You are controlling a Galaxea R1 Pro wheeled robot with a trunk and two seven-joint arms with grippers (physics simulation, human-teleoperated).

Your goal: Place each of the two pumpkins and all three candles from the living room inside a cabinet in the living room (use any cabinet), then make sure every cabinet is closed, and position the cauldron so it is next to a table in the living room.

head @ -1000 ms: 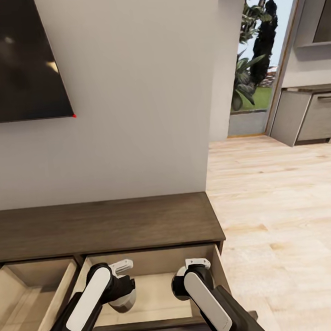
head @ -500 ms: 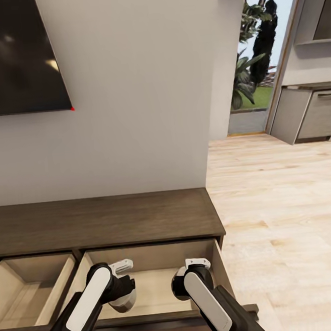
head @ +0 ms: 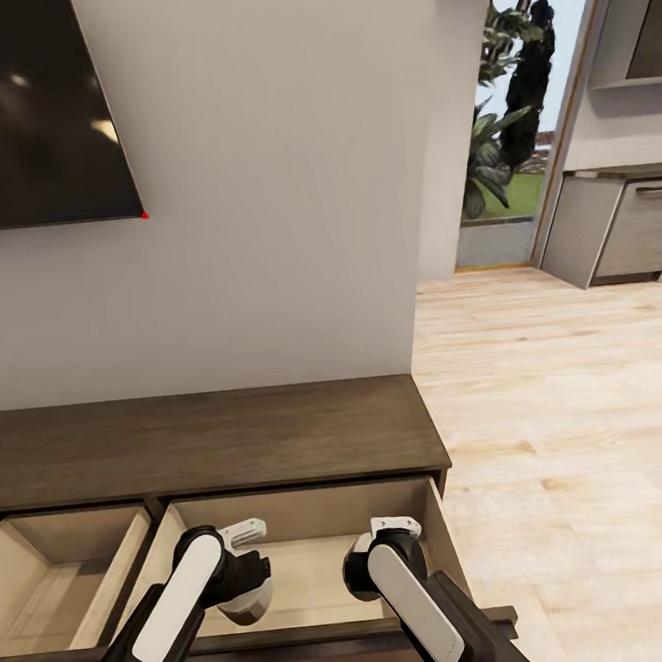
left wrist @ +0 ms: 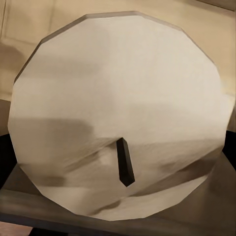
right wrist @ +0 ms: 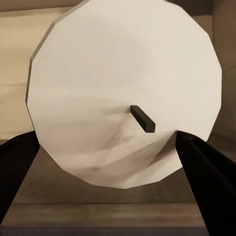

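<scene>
**Candles held over open cabinet drawers**

Candles, two seen, one per gripper. Head view: both arms reach down over the cabinet [head: 205, 442], a long dark-brown unit against the white wall. Two drawers stand pulled out, pale beige inside. The left drawer [head: 52, 586] is cut off by the frame edge; the part that shows is bare wood. The right drawer [head: 311, 564] lies under both grippers; the floor visible between the arms is bare, the rest hidden by them.

Left gripper [head: 245, 605]: an off-white rounded shape, the left candle [head: 247, 607], sits just below the wrist, over the right drawer's left part. In the left wrist view that candle [left wrist: 120, 113] shows end-on, a faceted pale disc with a short dark wick, beige drawer wood behind it. The fingers are hidden behind the disc; dark shapes show at its lower edges. Grip reads as closed on it.

Right gripper [head: 364, 569]: hidden under its own wrist in the head view, and whether the pale bit at its side is candle I cannot tell. Right wrist view: the right candle [right wrist: 125, 93] end-on, wick off centre, a dark finger [right wrist: 204, 172] touching its lower edge on each side. Clamped on it. Drawer wall and floor behind.

Elsewhere: a dark TV [head: 30, 106] on the wall, light wood floor [head: 561, 431], grey kitchen units [head: 623, 230] beyond.
</scene>
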